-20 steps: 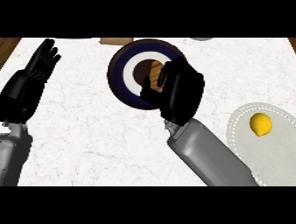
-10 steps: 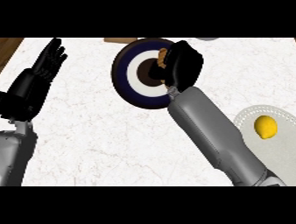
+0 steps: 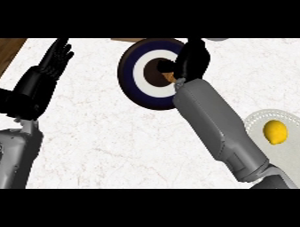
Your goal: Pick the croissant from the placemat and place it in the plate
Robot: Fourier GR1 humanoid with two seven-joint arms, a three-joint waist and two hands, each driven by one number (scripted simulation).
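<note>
My right hand point(image 3: 192, 60) hangs over the round navy, white and brown plate point(image 3: 134, 73) near the white marble counter's point(image 3: 107, 133) far edge, fingers letting go of the golden-brown croissant point(image 3: 169, 77), which barely peeks out. It should be light, soft and flaky, best held across its thick middle. My left hand point(image 3: 38, 82) rests open at the left edge. A yellow lemon point(image 3: 275, 132) lies on the grey oval placemat point(image 3: 297, 155).
</note>
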